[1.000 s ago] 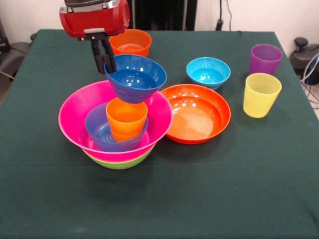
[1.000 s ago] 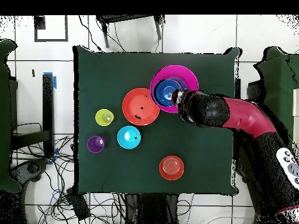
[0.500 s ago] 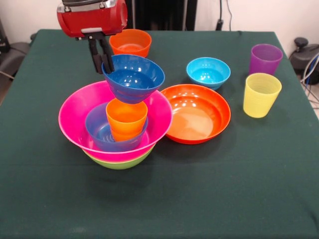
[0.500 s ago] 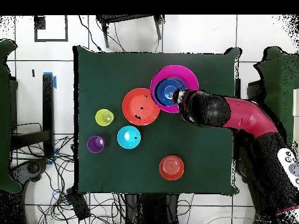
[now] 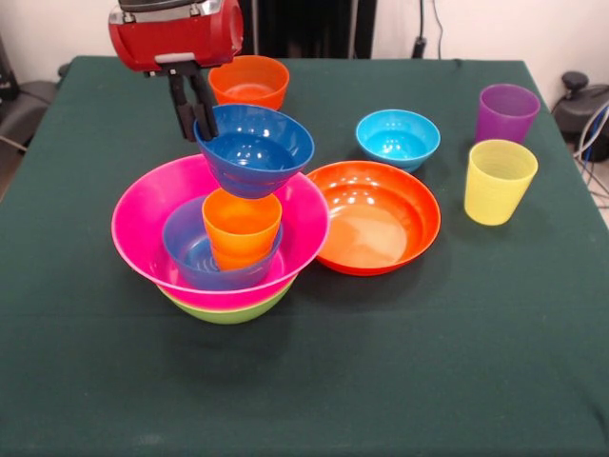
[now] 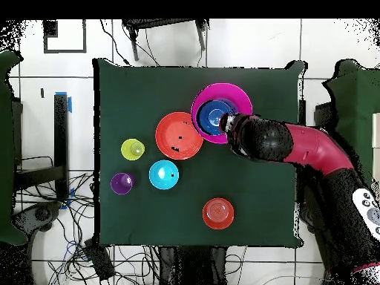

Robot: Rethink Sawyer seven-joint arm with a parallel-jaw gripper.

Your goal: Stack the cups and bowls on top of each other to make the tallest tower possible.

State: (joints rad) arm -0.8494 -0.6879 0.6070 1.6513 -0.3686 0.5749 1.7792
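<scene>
From the front, the gripper (image 5: 193, 112) is pinching the rim of the dark blue bowl (image 5: 255, 149), holding it above the orange cup (image 5: 242, 227) in the tower (image 5: 220, 238). From overhead, the shallow orange bowl (image 6: 178, 135), cyan bowl (image 6: 163, 174), small orange bowl (image 6: 218, 213), yellow cup (image 6: 133, 149) and purple cup (image 6: 122, 182) are sitting unstacked on the bench (image 6: 252, 200), so I judge the task roughly half done.

Green-clothed table (image 6: 133, 89) — white tiled floor (image 6: 252, 44), tangled cables (image 6: 133, 260)
</scene>
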